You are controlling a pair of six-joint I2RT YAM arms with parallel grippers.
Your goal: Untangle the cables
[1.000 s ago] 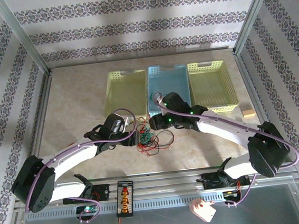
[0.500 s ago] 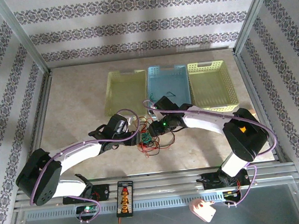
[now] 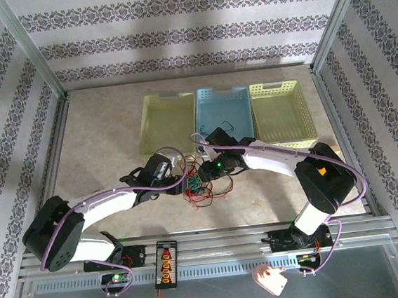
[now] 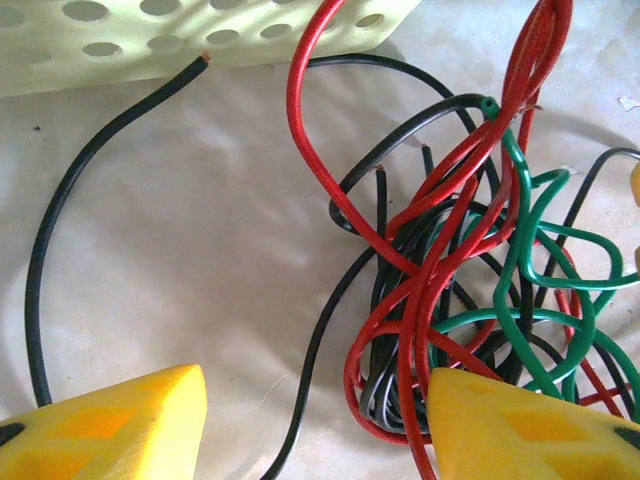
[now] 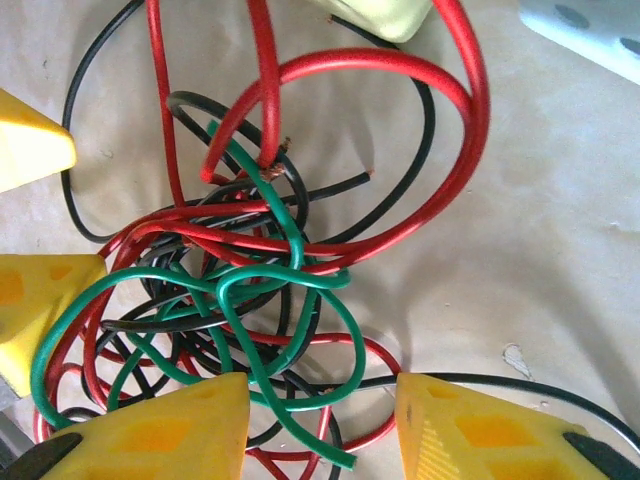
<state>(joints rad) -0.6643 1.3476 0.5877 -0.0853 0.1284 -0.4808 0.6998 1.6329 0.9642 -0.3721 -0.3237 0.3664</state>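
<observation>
Beige stone-patterned table [image 3: 100, 151] carries everything you are working with: three baskets [image 3: 280, 109] in a row at the far side, and just in front of the left and middle ones the cables [image 3: 201, 187], bunched in one loose knot between your two arms. The red cable [image 4: 293, 100] throws the widest loops, the black cable [image 4: 36, 290] sweeps out toward the pale basket wall, and the green cable [image 4: 522, 230] winds through the thick of the knot. Your left gripper [image 4: 318, 400] has its jaws well apart at the near edge of the knot, one finger over bare table and the other against red and black strands; nothing is pinched. Your right gripper [image 5: 320, 400] is parted too, with a green cable end and a black strand lying in the gap, not clamped. The danger, as I judge it, is closing on two or three strands at once: pull then and you tighten the knot instead of freeing a cable. The grippers also sit very near each other, so a careless pull could knock fingers together, and the stripped copper ends [image 5: 283, 148] may catch on neighbouring loops.
</observation>
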